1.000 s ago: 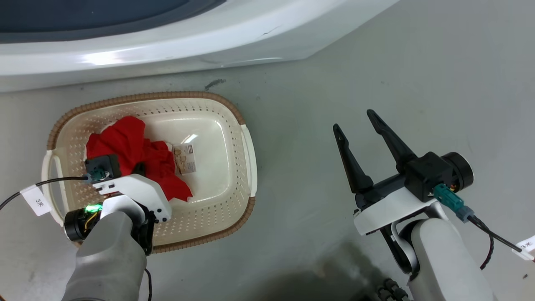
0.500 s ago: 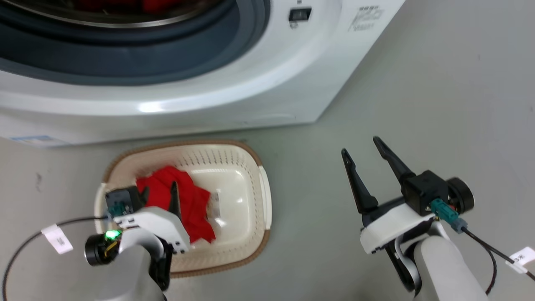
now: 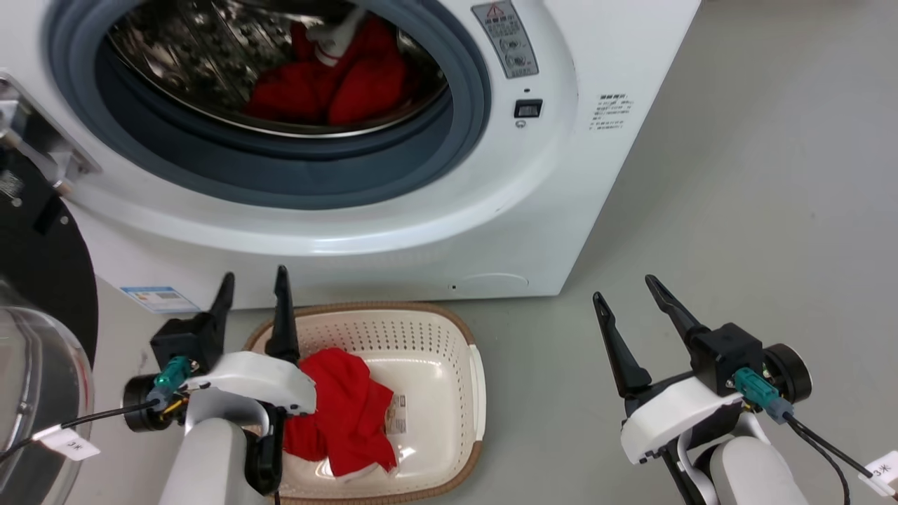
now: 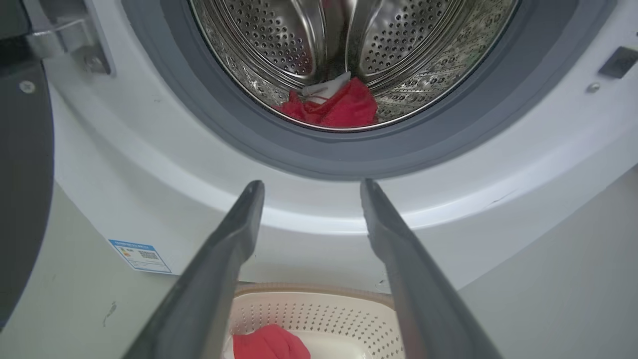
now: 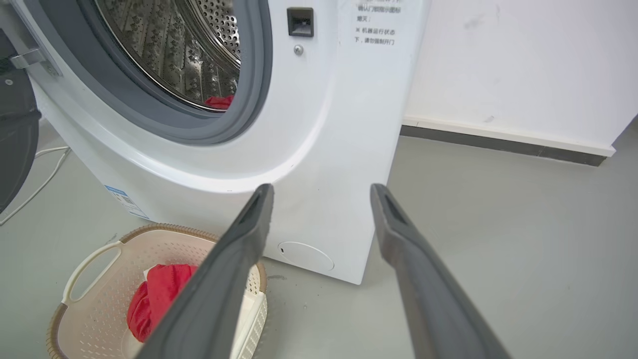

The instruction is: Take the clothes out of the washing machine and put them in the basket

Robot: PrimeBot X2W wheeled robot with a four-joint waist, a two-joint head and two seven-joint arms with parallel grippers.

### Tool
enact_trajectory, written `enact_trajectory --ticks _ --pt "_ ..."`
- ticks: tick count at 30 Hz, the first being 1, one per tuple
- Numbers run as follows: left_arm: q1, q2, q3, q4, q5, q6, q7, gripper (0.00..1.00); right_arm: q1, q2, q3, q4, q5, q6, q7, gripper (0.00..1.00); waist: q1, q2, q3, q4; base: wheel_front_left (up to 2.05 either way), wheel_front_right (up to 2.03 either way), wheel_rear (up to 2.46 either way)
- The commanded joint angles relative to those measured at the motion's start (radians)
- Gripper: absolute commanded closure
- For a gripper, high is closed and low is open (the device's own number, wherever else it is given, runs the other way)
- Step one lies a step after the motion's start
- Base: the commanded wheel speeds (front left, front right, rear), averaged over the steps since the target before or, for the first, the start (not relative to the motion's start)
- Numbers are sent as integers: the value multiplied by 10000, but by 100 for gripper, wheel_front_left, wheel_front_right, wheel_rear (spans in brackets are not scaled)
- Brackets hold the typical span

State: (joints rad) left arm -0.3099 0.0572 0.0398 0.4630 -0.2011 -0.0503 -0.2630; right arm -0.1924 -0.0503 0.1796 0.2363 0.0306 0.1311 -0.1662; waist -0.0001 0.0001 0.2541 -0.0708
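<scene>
The white washing machine (image 3: pixel 547 210) stands with its porthole open, and red clothes (image 3: pixel 337 84) with a pale trim band lie in its steel drum. On the floor in front sits the cream basket (image 3: pixel 449 326), holding one red garment (image 3: pixel 347 414). My left gripper (image 3: pixel 255 275) is open and empty above the basket's left rim, fingers pointing at the machine's front. In the left wrist view that gripper (image 4: pixel 312 183) frames the lower porthole ring, with the drum clothes (image 4: pixel 339 104) above. My right gripper (image 3: pixel 624 287) is open and empty over bare floor, right of the basket.
The machine's black-rimmed glass door (image 3: pixel 35 337) hangs open at the far left. A white wall with a dark skirting (image 5: pixel 498 139) runs behind the machine's right side. A pale cable (image 5: pixel 35 169) lies on the floor at the left. Grey floor (image 3: pixel 772 210) stretches to the right.
The head camera has tilted up, bringing the porthole and drum into view. My left gripper has risen out of the basket, leaving the red garment there. The right gripper has risen too.
</scene>
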Motion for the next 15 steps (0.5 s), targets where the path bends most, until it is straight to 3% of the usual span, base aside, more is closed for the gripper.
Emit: enact_trajectory --ticks 1,8,15 --pt "180 -27 78 -341 111 -33 -25 0 187 3 -5 -72 0 -7 29 0 1 -1 -259 15 0 0 0" --pt "-153 -61 125 -1240 370 -70 -25 0 369 3 31 -293 56 -7 148 0 1 -1 -553 -74 0 0 0" --pt "-1236 126 197 -977 778 -274 -26 0 320 3 236 -507 107 -7 218 0 1 -1 -424 -450 0 0 0"
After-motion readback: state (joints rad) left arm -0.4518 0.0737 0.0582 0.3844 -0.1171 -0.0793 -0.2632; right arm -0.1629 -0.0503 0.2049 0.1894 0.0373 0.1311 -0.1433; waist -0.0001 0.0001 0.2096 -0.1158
